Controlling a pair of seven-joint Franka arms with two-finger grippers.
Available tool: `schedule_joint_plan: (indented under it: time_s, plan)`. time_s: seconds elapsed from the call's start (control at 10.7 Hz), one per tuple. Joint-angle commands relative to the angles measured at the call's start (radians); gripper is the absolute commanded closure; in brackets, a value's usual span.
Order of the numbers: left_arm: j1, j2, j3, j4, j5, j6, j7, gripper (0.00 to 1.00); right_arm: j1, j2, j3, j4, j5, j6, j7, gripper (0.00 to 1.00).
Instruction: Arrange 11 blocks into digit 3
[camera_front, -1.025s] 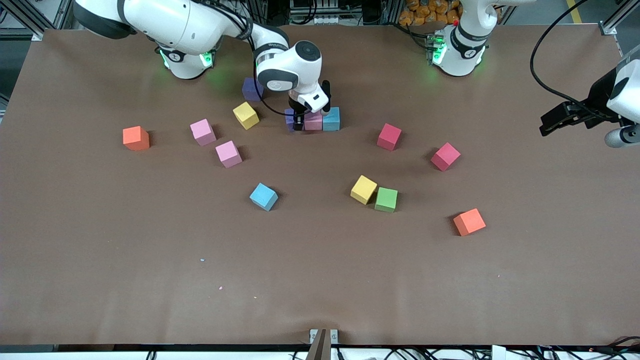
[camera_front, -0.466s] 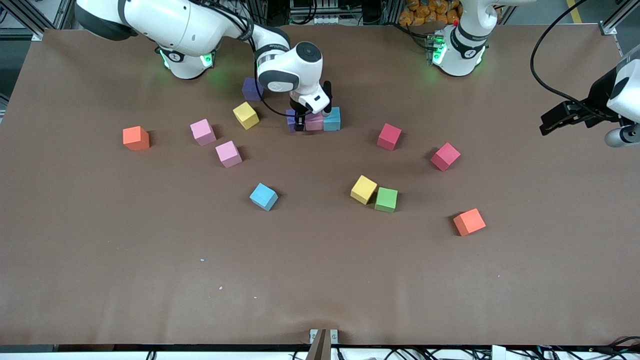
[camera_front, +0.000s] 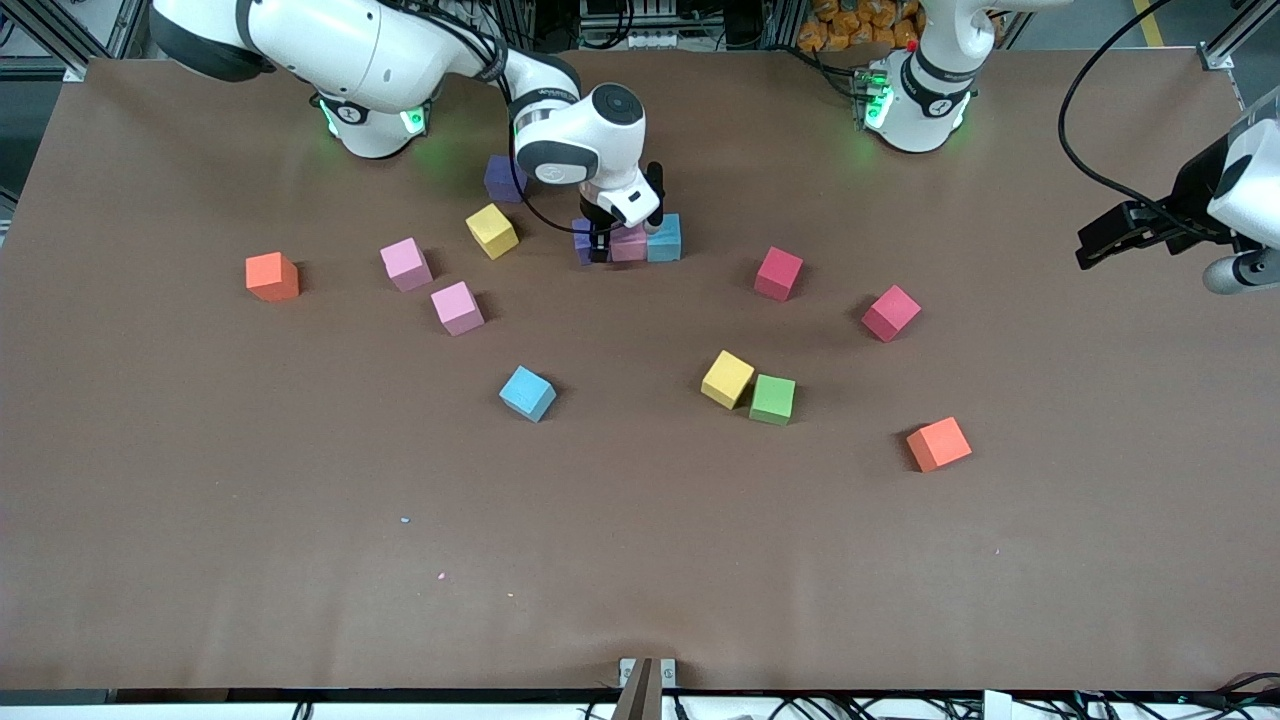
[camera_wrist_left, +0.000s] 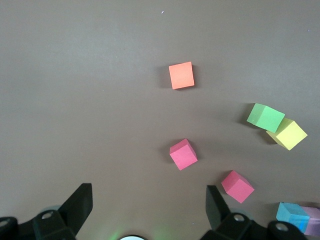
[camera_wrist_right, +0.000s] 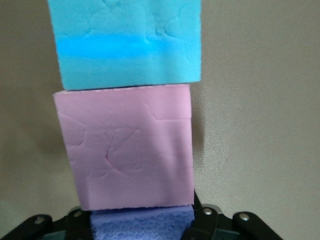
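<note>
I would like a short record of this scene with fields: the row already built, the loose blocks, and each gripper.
row built: purple block, pink block and blue block side by side, touching
loose blocks: yellow block touching green block; the others scattered apart
right gripper: low at the purple block, grip unclear
left gripper: open, waiting above the left arm's end of the table

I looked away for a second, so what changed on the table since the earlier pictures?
Very little. The right claw is still down at the purple foam cube, which ends the row with the pink and blue foam cubes. The left claw edged slightly. The loose cubes stayed put.
</note>
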Motion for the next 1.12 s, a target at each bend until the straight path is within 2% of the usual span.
schedule_joint_plan:
  time_s: [0.0, 0.37, 0.56, 0.75, 1.03]
  plan:
    - [0.002, -0.016, -0.005, -0.015, 0.018, -0.008, 0.018, 0.00, 0.016, 0.010, -0.009, 0.021, 0.017, -0.008, 0.009, 0.00]
    - [0.003, -0.016, -0.004, -0.015, 0.018, -0.008, 0.020, 0.00, -0.005, 0.004, 0.017, 0.019, 0.017, -0.038, 0.003, 0.00]
    - [0.003, -0.016, -0.004, -0.013, 0.018, -0.008, 0.020, 0.00, -0.039, 0.001, 0.087, 0.021, 0.031, -0.109, 0.006, 0.00]
    - [0.003, -0.018, -0.002, -0.013, 0.018, -0.008, 0.020, 0.00, -0.069, -0.016, 0.167, 0.031, 0.092, -0.191, 0.003, 0.00]
    - [0.005, -0.018, -0.002, -0.016, 0.018, -0.008, 0.020, 0.00, -0.094, -0.017, 0.282, 0.160, 0.173, -0.438, -0.003, 0.00]
